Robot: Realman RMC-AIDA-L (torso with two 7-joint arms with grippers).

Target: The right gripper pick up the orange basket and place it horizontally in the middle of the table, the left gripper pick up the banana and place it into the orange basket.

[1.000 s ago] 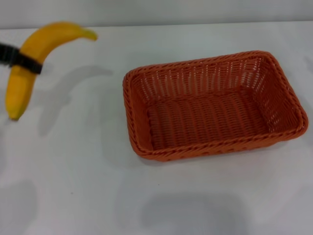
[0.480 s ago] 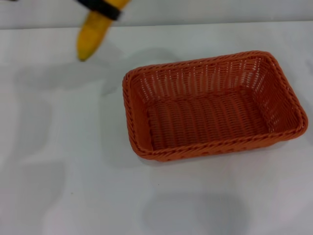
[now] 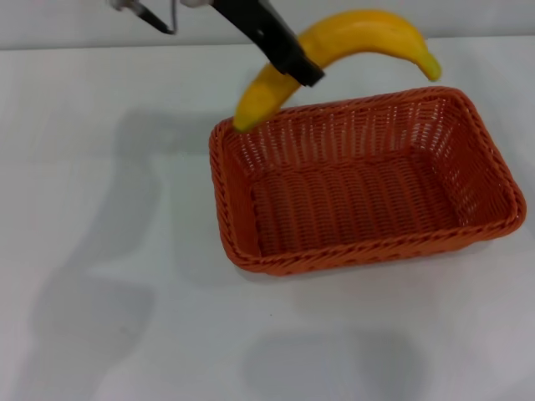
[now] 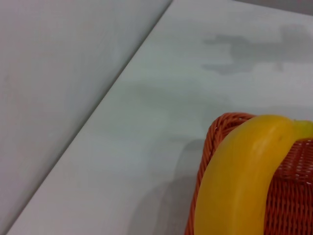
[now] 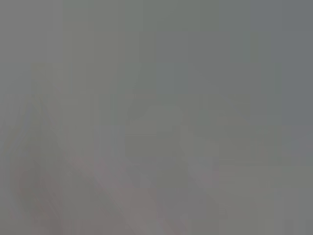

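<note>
My left gripper, fingers clamped on the banana, hovered above the orange basket's far rim, banana lengthwise along it.

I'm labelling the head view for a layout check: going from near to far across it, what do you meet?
Bare table → orange basket → banana, held by the left gripper above the basket's far rim.
</note>
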